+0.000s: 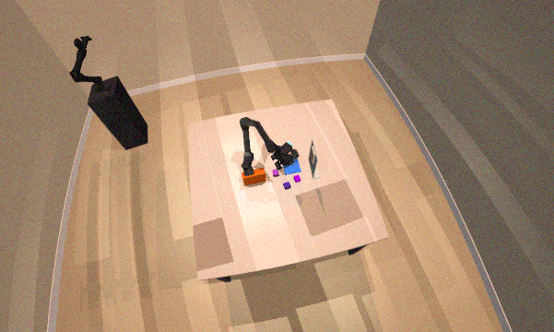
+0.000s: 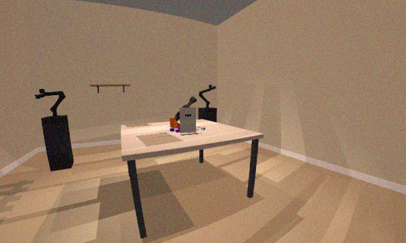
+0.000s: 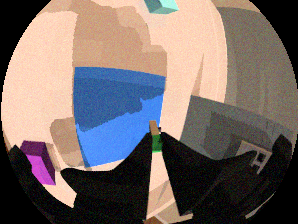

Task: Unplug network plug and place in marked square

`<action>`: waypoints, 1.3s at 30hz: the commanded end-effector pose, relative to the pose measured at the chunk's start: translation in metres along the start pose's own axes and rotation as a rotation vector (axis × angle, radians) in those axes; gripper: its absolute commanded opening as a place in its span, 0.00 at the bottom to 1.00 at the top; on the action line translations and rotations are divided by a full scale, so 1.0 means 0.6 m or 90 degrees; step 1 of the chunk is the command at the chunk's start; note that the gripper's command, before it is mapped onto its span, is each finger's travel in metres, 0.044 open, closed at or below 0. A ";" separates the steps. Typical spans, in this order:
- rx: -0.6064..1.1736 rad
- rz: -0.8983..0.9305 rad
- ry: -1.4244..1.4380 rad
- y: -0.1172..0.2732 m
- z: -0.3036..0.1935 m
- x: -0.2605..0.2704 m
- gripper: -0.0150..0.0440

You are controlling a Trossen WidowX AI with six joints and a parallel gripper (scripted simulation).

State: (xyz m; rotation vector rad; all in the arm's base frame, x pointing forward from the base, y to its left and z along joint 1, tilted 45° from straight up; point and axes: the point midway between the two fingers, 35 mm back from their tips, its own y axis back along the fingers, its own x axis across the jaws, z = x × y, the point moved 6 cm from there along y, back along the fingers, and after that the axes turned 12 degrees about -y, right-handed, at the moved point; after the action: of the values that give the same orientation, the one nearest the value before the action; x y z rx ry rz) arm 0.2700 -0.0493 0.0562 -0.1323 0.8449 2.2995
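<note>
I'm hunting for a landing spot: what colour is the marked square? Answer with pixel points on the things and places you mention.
Blue (image 1: 293, 169) (image 3: 120, 120), partly shaded; the wrist view shows it best.

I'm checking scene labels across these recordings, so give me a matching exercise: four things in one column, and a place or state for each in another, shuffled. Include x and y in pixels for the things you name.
Things:
1. Plug (image 3: 157, 145)
2. Blue square (image 1: 292, 168) (image 3: 120, 105)
3. Grey panel (image 1: 312, 161) (image 2: 188, 124) (image 3: 200, 122)
4. Orange block (image 1: 254, 178) (image 2: 173, 123)

Places or states:
A. Standing upright
B. Gripped in the claw (image 1: 285, 160) (image 3: 156, 136)
C. At the foot of the arm (image 1: 246, 143) (image 2: 182, 111)
D. Lying flat on the table (image 1: 263, 231) (image 2: 203, 143) (image 3: 35, 80)

Right pairs: 1-B, 2-D, 3-A, 4-C
</note>
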 end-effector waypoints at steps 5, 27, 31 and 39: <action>0.003 0.001 -0.005 -0.013 -0.004 0.010 0.25; 0.000 -0.001 -0.006 -0.038 -0.002 0.032 0.25; 0.000 -0.001 -0.006 -0.041 -0.001 0.034 0.25; 0.000 -0.001 -0.006 -0.043 -0.001 0.032 0.25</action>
State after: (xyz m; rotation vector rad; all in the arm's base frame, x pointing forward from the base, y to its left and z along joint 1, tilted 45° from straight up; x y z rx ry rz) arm 0.2709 -0.0264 0.0374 -0.1302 0.8386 2.2912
